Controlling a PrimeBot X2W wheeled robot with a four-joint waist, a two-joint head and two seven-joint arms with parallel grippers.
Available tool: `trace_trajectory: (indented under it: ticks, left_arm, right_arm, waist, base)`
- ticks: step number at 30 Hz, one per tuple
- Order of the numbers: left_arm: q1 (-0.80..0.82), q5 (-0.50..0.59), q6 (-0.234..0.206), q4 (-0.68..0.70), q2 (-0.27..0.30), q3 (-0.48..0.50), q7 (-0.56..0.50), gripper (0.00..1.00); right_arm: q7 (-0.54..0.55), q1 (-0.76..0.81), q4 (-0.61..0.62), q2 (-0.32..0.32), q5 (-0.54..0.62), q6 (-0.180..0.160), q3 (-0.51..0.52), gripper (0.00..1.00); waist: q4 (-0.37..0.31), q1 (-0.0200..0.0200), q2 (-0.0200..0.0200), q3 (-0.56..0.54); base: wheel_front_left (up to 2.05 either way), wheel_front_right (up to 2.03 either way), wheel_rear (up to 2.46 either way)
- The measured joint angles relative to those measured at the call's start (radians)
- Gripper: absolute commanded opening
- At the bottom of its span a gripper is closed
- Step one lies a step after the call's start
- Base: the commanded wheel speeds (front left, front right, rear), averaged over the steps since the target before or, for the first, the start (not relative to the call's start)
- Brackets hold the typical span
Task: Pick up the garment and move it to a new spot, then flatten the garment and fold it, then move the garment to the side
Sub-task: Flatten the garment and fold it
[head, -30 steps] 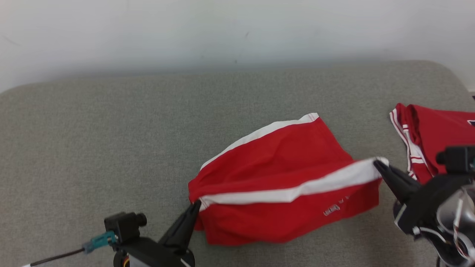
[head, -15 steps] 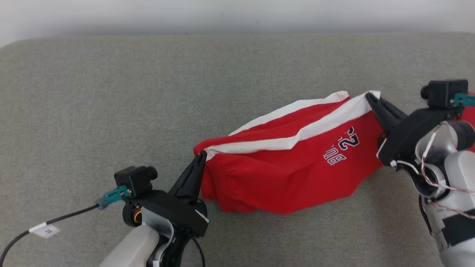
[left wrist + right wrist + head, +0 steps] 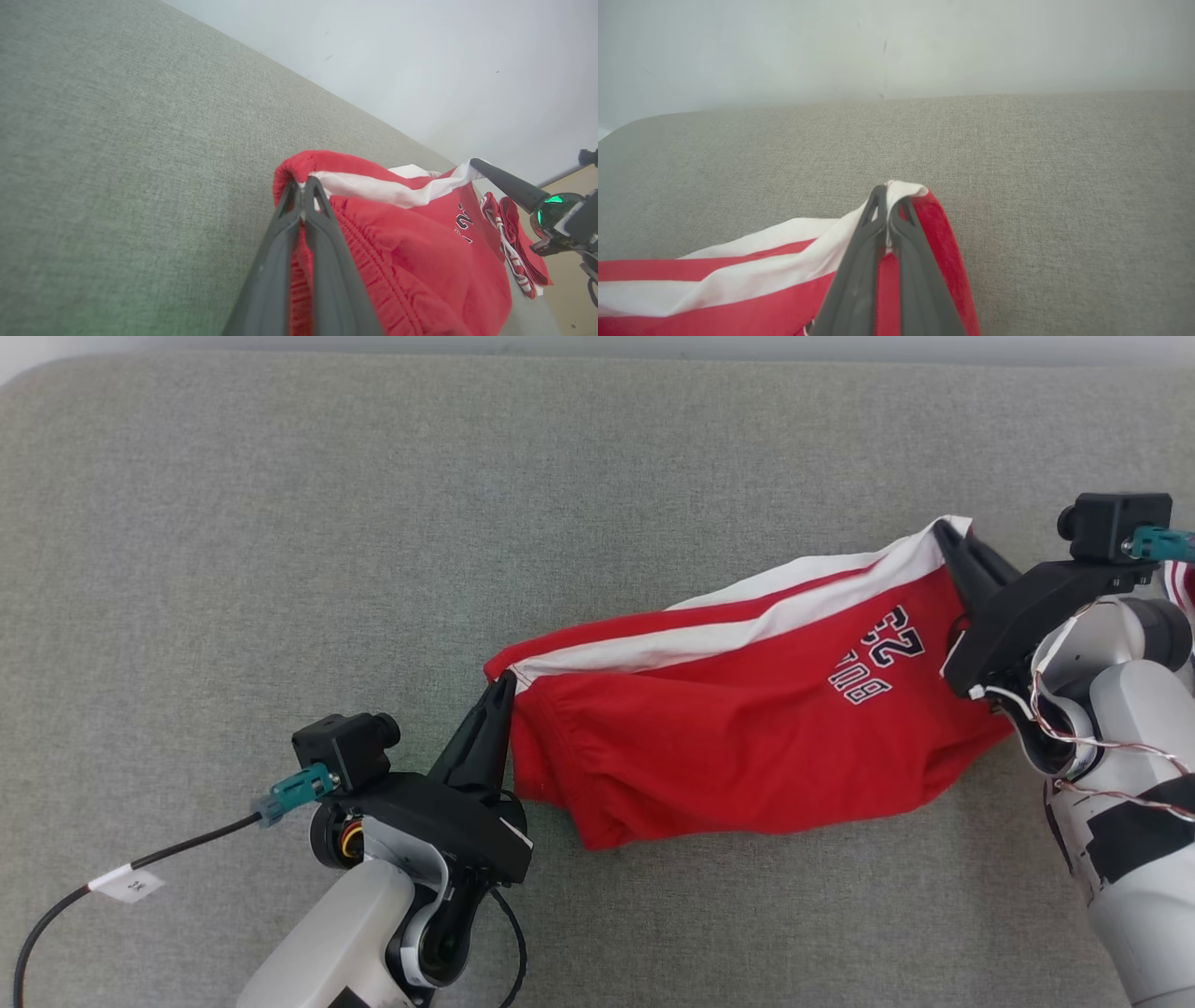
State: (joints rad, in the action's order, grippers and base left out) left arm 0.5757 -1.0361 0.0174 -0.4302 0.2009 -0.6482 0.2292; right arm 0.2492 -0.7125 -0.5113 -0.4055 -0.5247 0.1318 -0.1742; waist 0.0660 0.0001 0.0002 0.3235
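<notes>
The garment (image 3: pixel 747 728) is a pair of red shorts with a white side stripe and dark lettering, held stretched above the grey cushion (image 3: pixel 280 523). My left gripper (image 3: pixel 504 683) is shut on its waistband corner at the left end, and the left wrist view shows the same grip (image 3: pixel 301 184) on the garment (image 3: pixel 420 252). My right gripper (image 3: pixel 948 530) is shut on the white-striped hem corner at the right end. In the right wrist view that gripper (image 3: pixel 889 191) pinches the garment (image 3: pixel 738 289) at its corner. The cloth sags between both grips.
A second red garment with white trim (image 3: pixel 509 233) lies at the cushion's right edge, its border peeking out behind my right wrist (image 3: pixel 1178 581). A black cable with a white tag (image 3: pixel 126 885) trails from my left wrist. A pale wall (image 3: pixel 896 46) runs behind the cushion.
The head camera has tilted down, so only a thin strip of the wall is left in the view. Both grippers keep their hold; the garment has swung round to show its lettering and is stretched wider, the right end further right.
</notes>
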Motion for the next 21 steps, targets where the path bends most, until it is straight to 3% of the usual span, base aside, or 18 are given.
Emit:
trace_trajectory:
  ticks: [1,2,3,12,15,17,21]
  left_arm:
    - [0.003,0.003,0.0,-0.006,-0.002,0.001,0.004,0.49]
    - [0.006,0.006,0.001,-0.011,-0.004,0.0,0.005,0.91]
    - [0.007,0.009,0.002,-0.016,-0.005,0.0,0.008,1.0]
    - [-0.004,0.098,-0.019,-0.038,-0.002,0.019,0.029,1.0]
    - [-0.033,0.209,-0.058,0.019,0.017,0.08,0.031,1.0]
    - [-0.067,0.349,-0.123,0.085,0.028,0.137,0.033,1.0]
    - [-0.202,0.545,-0.165,0.211,0.012,0.191,0.033,1.0]
  right_arm:
    - [-0.015,-0.006,-0.014,0.001,0.008,0.0,0.0,0.45]
    - [-0.029,-0.014,-0.028,0.0,0.013,0.0,0.002,1.0]
    - [-0.043,-0.02,-0.044,0.001,0.013,0.0,0.008,1.0]
    - [-0.068,-0.06,-0.111,0.011,-0.002,0.0,-0.035,1.0]
    - [-0.02,-0.06,-0.117,-0.004,-0.026,0.0,-0.044,1.0]
    - [0.031,-0.056,-0.125,-0.018,-0.034,0.0,-0.042,1.0]
    - [0.145,-0.027,-0.147,-0.034,-0.046,0.0,-0.013,1.0]
  waist:
    - [0.002,0.0,-0.0001,0.001]
    - [0.003,0.0,-0.0001,0.001]
    - [0.004,0.0,-0.0001,-0.001]
    - [-0.004,-0.0002,-0.0001,-0.047]
    - [-0.006,-0.0002,-0.0001,-0.072]
    - [-0.007,-0.0002,-0.0001,-0.09]
    - [-0.006,-0.0003,-0.0002,-0.128]
  base:
    - [0.0,0.0,0.0]
    - [0.0,0.0,0.0]
    - [0.0,0.0,0.0]
    - [0.0,0.0,0.0]
    - [0.0,0.0,0.0]
    - [0.0,0.0,0.0]
    - [0.0,0.0,0.0]
